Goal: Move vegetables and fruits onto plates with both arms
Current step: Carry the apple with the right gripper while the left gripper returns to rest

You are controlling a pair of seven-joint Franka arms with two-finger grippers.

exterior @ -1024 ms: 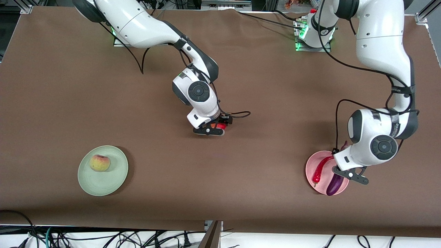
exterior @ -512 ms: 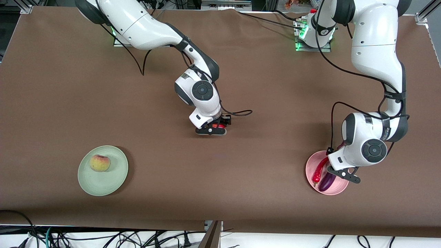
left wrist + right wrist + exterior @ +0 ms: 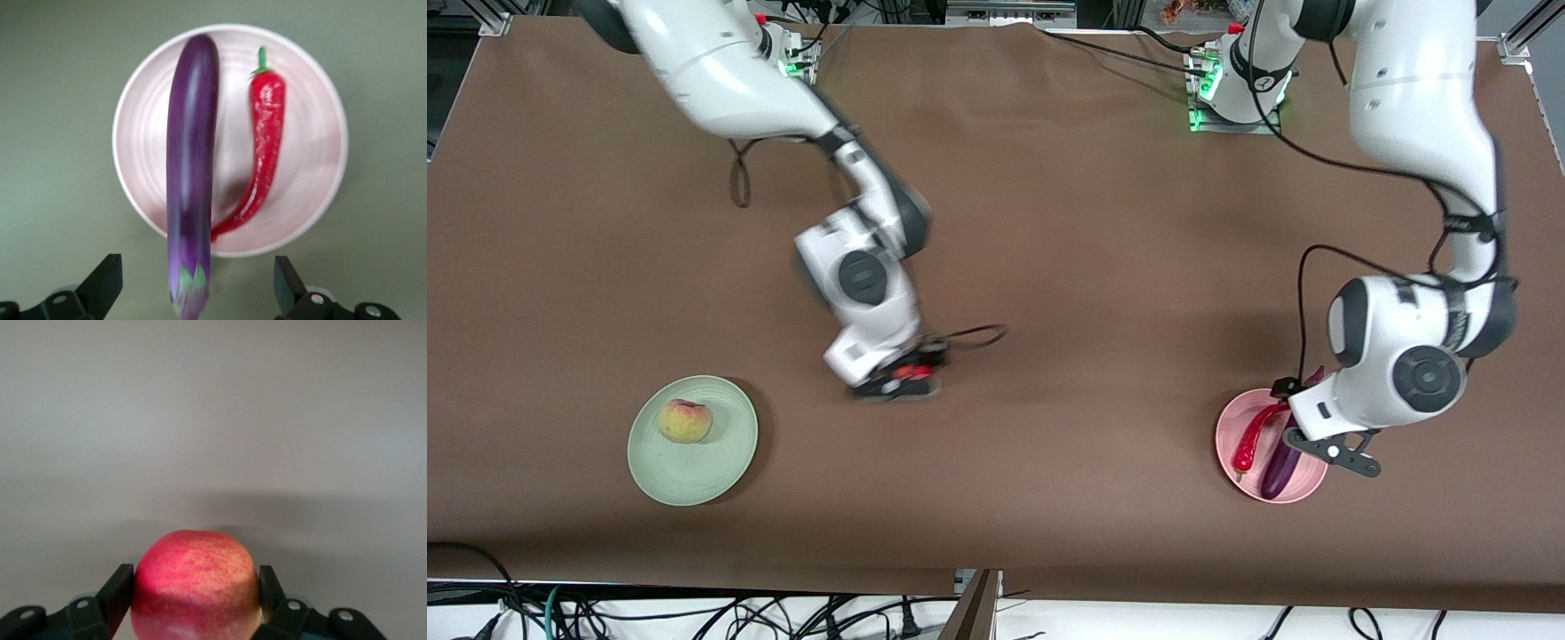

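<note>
The pale pink plate [image 3: 1303,487] lies near the left arm's end of the table and holds the purple eggplant [image 3: 1279,468] and the red chili [image 3: 1249,442] side by side. My left gripper [image 3: 1327,444] hovers over this plate, open and empty. In the left wrist view the eggplant [image 3: 191,173] and chili [image 3: 265,150] lie on the plate [image 3: 313,127], and my left gripper [image 3: 197,293] has its fingers wide apart around the eggplant's stem end without touching it. My right gripper [image 3: 896,382] is shut on the red fruit [image 3: 193,583] over bare table. The peach [image 3: 685,420] sits on the green plate [image 3: 694,476].
The brown table cover [image 3: 1049,222] spreads between the two plates. A black cable loop [image 3: 974,333] trails from the right wrist. The arm bases stand along the table edge farthest from the front camera.
My right arm has swung with the red fruit toward the green plate and nearer the front camera. My left gripper has shifted slightly over the pink plate; the eggplant now lies within it.
</note>
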